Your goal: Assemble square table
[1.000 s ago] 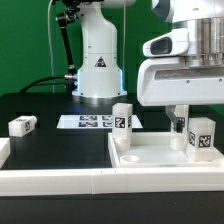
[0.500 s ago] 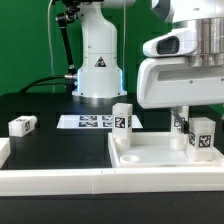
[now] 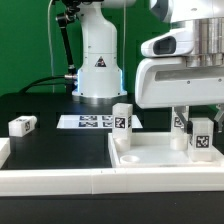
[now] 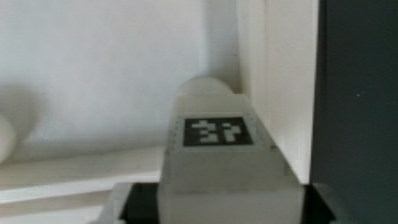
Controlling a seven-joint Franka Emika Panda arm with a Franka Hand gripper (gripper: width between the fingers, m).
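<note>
Turned slightly, gripper (image 3: 190, 124) clenched on leg (image 3: 201, 137) over tabletop (image 3: 150, 155); better kept upright while seating.

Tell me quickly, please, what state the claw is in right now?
Claw: closed on a white leg, holding it upright at the corner of the tabletop on the exterior view's right.

End effector (image 3: 197, 118) fingers visible on either side of leg (image 3: 201, 135); tabletop (image 3: 160, 157) cut off.
</note>
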